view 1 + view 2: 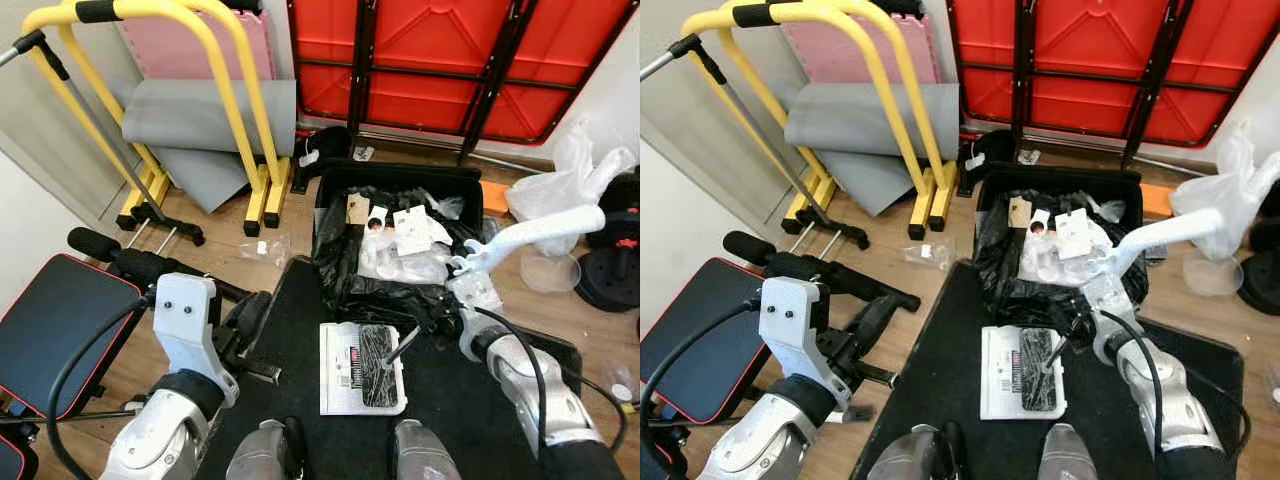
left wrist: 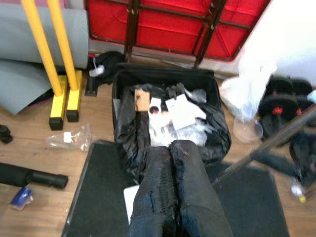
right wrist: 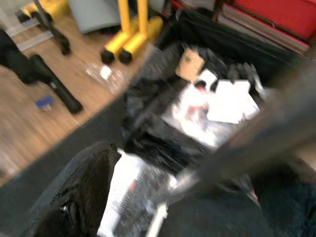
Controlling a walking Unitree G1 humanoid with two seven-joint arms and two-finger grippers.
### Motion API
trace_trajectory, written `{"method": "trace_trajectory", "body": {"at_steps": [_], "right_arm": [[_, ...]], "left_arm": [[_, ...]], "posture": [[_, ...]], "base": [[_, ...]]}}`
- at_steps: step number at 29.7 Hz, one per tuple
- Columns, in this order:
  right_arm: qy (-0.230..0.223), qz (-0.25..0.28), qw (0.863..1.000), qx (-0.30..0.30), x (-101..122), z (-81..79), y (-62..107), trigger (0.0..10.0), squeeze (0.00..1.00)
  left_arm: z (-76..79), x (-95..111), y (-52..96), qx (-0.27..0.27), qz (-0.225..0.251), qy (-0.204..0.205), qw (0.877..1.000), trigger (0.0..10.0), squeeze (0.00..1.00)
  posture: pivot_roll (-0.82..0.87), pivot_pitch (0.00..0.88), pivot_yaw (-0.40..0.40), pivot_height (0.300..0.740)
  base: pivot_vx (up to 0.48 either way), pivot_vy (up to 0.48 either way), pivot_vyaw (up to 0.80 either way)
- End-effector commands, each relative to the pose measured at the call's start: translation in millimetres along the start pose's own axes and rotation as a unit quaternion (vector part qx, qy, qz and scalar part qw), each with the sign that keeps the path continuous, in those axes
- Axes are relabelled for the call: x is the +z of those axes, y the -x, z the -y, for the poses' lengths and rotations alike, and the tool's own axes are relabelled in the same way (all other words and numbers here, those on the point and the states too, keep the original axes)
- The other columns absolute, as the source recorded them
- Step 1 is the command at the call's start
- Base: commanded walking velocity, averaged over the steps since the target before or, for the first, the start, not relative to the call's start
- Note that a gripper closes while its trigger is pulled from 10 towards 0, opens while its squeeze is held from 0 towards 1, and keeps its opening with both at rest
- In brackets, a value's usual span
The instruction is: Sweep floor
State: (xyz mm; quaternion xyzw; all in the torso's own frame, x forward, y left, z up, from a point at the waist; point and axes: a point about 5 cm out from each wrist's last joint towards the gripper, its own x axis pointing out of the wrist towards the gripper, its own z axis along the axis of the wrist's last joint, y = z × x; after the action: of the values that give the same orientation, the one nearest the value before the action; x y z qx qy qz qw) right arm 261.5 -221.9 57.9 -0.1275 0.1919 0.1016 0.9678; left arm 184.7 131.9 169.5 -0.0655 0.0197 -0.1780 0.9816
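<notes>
A white flat sweeper head (image 1: 362, 367) with black bristles lies on the black mat (image 1: 290, 330) in front of me. Its thin stem rises to a long pale handle (image 1: 540, 232) that slants up to the right. My right gripper (image 1: 465, 300) is open around that handle; in the right wrist view the blurred pole (image 3: 237, 143) runs between the two dark fingers (image 3: 84, 197). My left gripper (image 2: 170, 187) is shut with nothing in it, hovering over the mat's left side, short of the black bag-lined bin (image 1: 345, 185) that holds white wrappers and paper scraps (image 1: 410, 240).
A clear plastic wrapper (image 1: 265, 248) and a blue scrap (image 2: 19, 196) lie on the wood floor. A yellow frame (image 1: 235, 90), grey mats, a black bench (image 1: 50, 320), a red folded table (image 1: 450, 60), a white bag (image 1: 560, 190) and weights (image 1: 612, 270) ring the spot.
</notes>
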Motion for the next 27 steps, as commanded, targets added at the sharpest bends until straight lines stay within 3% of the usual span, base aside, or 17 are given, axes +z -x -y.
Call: {"method": "trace_trajectory", "body": {"at_steps": [1, 7, 10, 12, 16, 21, 27], "right_arm": [[-0.005, -0.028, 1.0, -0.005, -11, -1.3, 5.2, 10.0, 0.0], [0.008, -0.047, 0.999, -0.01, -11, 4.1, 15.7, 10.0, 0.0], [0.028, -0.054, 0.998, -0.015, -9, 8.2, 19.2, 10.0, 0.0], [0.076, -0.043, 0.996, -0.022, 6, 18.0, 29.8, 10.0, 0.0], [0.083, -0.044, 0.995, -0.02, 10, 19.6, 33.5, 10.0, 0.0], [0.044, -0.022, 0.997, 0.057, 31, 1.8, 43.7, 10.0, 0.0], [0.04, -0.024, 0.995, 0.093, 38, -12.1, 45.4, 10.0, 0.0]], "left_arm": [[-2.4, -5, 0.7, 0.005, -0.008, -0.001, 1.0, 10.0, 0.0], [-5.9, -8, -1.8, 0.017, -0.005, 0.004, 1.0, 10.0, 0.0], [-8.2, -10, -2.5, 0.023, -0.004, 0.004, 1.0, 10.0, 0.0], [-15.0, -13, -0.4, 0.043, 0.0, 0.003, 0.999, 10.0, 0.0], [-17.1, -15, 0.5, 0.05, 0.002, 0.006, 0.999, 10.0, 0.0], [-29.5, -27, 4.8, 0.09, -0.018, -0.003, 0.996, 10.0, 0.0], [-32.1, -30, 4.5, 0.087, -0.018, -0.001, 0.996, 10.0, 0.0]], "posture": [[-0.09, 0.183, 0.014, 0.74], [-0.11, 0.163, 0.007, 0.74], [-0.12, 0.153, 0.002, 0.74], [-0.14, 0.142, -0.022, 0.74], [-0.14, 0.14, -0.025, 0.74], [-0.15, 0.126, -0.034, 0.74], [-0.15, 0.108, -0.029, 0.74]], "base": [[0.0, 0.0, 0.0], [0.0, 0.0, 0.0], [0.0, 0.0, 0.0], [0.0, 0.0, 0.0], [0.0, 0.0, 0.0], [0.0, 0.0, 0.0], [0.0, -0.043, 0.0]]}}
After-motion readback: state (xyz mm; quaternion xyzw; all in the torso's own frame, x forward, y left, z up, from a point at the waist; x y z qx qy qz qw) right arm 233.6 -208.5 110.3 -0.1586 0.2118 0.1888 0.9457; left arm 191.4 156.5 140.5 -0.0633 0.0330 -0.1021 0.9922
